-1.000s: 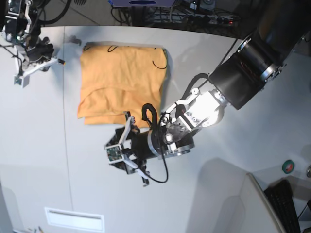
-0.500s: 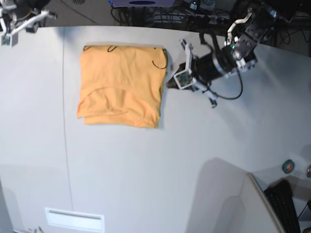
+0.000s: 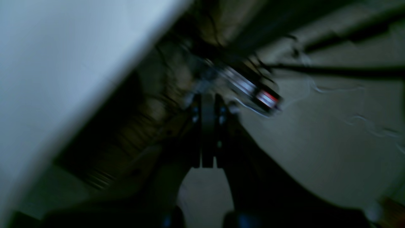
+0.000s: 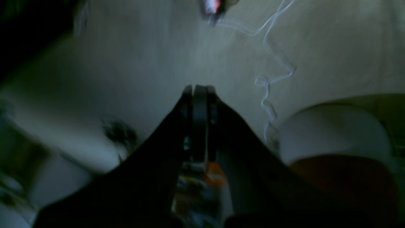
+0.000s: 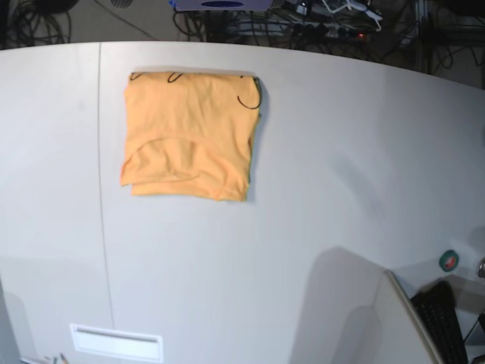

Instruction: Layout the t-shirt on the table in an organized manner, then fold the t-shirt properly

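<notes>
T-shirt (image 5: 188, 135) lies folded square on counter (image 5: 318, 189), looks done; left hand (image 3: 207, 133) & right hand (image 4: 197, 104) both pressed together, empty, off the counter.

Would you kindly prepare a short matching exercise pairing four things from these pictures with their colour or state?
Things:
1. t-shirt
2. table
3. left gripper
4. slot plate

Descriptions:
A. matte white-grey, with a thin dark seam
B. shut, holding nothing
C. light orange, folded into a compact rectangle
D. small rectangular inset near the table's front edge

Pairs: 1-C, 2-A, 3-B, 4-D
</notes>
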Robot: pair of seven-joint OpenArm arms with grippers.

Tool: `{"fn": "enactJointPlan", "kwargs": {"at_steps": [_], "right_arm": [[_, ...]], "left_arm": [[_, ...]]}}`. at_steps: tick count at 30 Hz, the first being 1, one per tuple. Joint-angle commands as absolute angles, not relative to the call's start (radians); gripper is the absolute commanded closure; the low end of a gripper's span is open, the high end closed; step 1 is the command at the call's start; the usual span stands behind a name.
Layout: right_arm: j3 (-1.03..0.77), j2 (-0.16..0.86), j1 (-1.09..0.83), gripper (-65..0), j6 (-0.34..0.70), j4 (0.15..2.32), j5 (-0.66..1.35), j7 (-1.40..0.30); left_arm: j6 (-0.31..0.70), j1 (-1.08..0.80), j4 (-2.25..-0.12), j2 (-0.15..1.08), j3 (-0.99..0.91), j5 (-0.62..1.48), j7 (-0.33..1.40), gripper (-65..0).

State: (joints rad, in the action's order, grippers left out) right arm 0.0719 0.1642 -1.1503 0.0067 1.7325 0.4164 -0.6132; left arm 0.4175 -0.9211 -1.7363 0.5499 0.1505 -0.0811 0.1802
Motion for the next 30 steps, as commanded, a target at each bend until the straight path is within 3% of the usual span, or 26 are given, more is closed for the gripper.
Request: {"fn": "enactJointPlan", "kwargs": {"at_steps": [1, 8, 14, 18, 21, 24, 30], "right_arm": [[0.105, 0.186, -1.133, 0.0, 0.002, 1.715, 0.421, -0.602], [0.268, 0.242, -0.780, 0.0, 0.024, 1.201, 0.421, -0.599], [0.427, 0.282, -0.444, 0.0, 0.341, 0.588, 0.420, -0.432], [0.503, 0.242, -0.303, 0.0, 0.409, 0.306, 0.418, -0.168], [0.516, 0.220, -0.269, 0.0, 0.409, 0.228, 0.420, 0.018], [0.515, 0.186, -0.255, 0.0, 0.409, 0.211, 0.421, 0.096], [0.513, 0.156, -0.259, 0.0, 0.409, 0.217, 0.421, 0.101]], "left_arm": [[0.412, -0.935, -1.699, 0.553, 0.165, -0.082, 0.174, 0.0], [0.407, -0.812, -1.277, 0.398, 0.229, -0.081, 0.173, 0.0], [0.407, -0.552, -0.722, 0.213, 0.223, -0.079, 0.163, 0.0], [0.407, -0.335, -0.246, 0.116, 0.223, -0.079, 0.016, 0.0], [0.407, -0.271, -0.042, 0.088, 0.220, -0.071, -0.251, 0.0], [0.407, -0.274, -0.015, 0.079, 0.220, -0.071, -0.427, 0.0], [0.407, -0.268, -0.016, 0.079, 0.220, -0.071, -0.461, 0.0]]}}
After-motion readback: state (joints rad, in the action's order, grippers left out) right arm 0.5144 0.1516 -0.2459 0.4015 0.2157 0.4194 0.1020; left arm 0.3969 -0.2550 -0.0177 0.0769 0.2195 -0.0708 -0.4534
